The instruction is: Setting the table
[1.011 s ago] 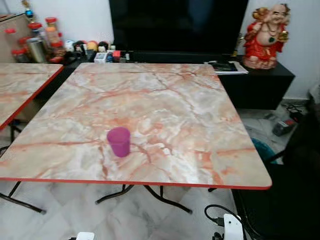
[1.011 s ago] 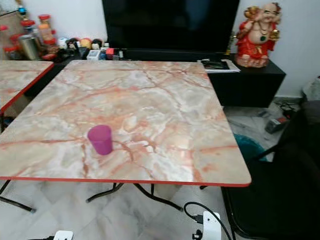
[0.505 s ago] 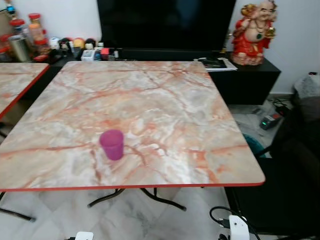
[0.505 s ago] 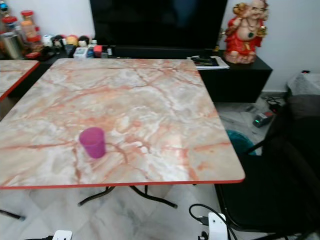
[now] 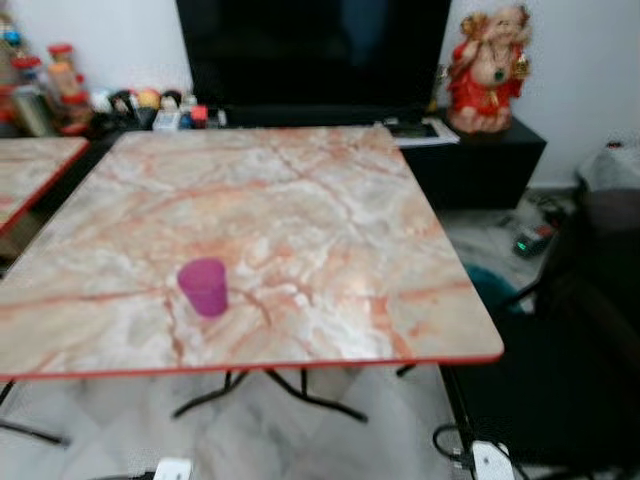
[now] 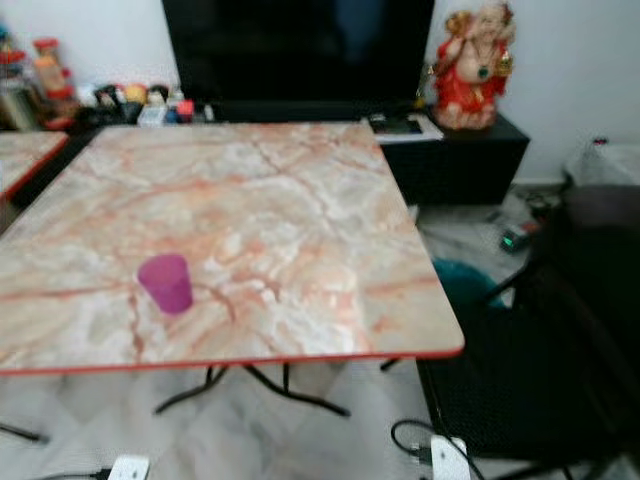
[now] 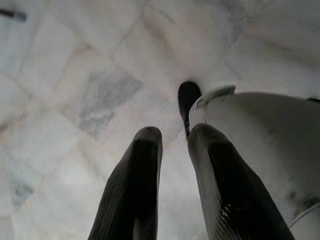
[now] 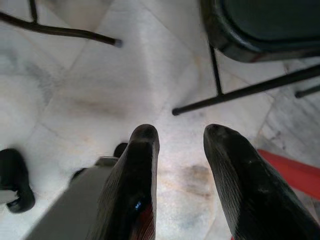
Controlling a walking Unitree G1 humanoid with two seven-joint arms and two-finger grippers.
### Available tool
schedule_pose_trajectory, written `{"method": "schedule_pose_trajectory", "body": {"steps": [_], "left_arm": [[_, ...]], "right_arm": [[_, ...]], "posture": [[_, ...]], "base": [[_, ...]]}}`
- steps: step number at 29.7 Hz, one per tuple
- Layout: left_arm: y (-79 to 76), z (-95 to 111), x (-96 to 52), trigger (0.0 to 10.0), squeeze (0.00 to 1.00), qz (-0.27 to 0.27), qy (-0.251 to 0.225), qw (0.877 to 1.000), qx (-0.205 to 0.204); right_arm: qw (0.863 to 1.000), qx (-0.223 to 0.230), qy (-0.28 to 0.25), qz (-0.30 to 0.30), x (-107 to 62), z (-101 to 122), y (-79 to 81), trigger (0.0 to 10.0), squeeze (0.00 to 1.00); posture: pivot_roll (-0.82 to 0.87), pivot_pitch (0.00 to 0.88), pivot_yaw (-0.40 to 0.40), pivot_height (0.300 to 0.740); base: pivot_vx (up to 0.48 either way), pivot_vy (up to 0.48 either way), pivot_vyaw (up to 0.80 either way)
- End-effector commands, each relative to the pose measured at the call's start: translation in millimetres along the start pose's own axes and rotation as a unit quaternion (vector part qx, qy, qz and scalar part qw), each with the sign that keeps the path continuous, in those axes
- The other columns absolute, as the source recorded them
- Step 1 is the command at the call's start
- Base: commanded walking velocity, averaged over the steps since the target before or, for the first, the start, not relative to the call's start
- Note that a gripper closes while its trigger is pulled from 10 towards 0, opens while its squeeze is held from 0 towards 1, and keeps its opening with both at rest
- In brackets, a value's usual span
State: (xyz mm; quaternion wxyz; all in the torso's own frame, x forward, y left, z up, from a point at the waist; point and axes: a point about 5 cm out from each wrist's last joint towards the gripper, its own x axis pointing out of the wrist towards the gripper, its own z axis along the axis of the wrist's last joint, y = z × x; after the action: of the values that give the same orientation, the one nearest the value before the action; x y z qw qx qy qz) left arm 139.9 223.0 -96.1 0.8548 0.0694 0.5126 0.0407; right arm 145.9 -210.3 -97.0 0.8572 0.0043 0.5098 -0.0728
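Observation:
A magenta plastic cup stands upright on the marble-patterned table with a red rim, near its front edge and left of the middle. Nothing else is on this table. My left gripper hangs down over the pale tiled floor, its black fingers a narrow gap apart with nothing between them. Beside it is a grey curved part of my own body. My right gripper also points at the floor, open and empty, near black chair legs.
A black chair stands close to the table's right front corner. A second marble table is at the left. Behind are a black TV cabinet, a red figurine and jars. The white pieces and cables in front are parts of my own grippers.
The whole picture has slid left and become blurred, so the camera has turned or stepped to the right. The cup stays in the same spot on the table.

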Motion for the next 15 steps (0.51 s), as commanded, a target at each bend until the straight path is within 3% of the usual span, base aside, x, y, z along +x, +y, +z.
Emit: {"method": "schedule_pose_trajectory", "body": {"steps": [1, 4, 10, 14, 15], "left_arm": [[1.1, -3, -0.3, 10.0, 0.00, 0.000, 0.007, 1.000, -0.001], [0.5, -3, -0.3, 10.0, 0.00, -0.002, 0.006, 1.000, 0.003], [-0.1, -3, -0.4, 10.0, 0.00, -0.002, 0.006, 1.000, 0.000], [-0.4, -3, -0.3, 10.0, 0.00, -0.002, 0.006, 1.000, 0.000], [-0.4, -3, -0.4, 10.0, 0.00, -0.002, 0.007, 1.000, -0.002]], "right_arm": [[1.000, -0.002, -0.004, 0.007, 0.9, 4, 8.3, 10.0, 0.00], [1.000, -0.006, -0.004, 0.014, 1.2, 3, 19.0, 10.0, 0.00], [1.000, -0.009, -0.003, 0.015, 1.0, 2, 21.8, 10.0, 0.00], [1.000, -0.011, -0.003, 0.010, 0.4, 0, 11.5, 10.0, 0.00], [1.000, -0.014, -0.003, 0.007, 0.0, 0, 2.8, 10.0, 0.00]], "posture": [[0.00, 0.000, -0.045, 0.740], [0.00, 0.000, -0.047, 0.740], [0.00, 0.000, -0.050, 0.740], [0.00, 0.000, -0.051, 0.740], [0.00, 0.000, -0.051, 0.740]], "base": [[0.000, 0.000, 0.00], [0.000, -0.391, 0.00], [0.000, -0.471, 0.00], [0.000, -0.349, 0.00], [0.000, 0.000, 0.00]]}}
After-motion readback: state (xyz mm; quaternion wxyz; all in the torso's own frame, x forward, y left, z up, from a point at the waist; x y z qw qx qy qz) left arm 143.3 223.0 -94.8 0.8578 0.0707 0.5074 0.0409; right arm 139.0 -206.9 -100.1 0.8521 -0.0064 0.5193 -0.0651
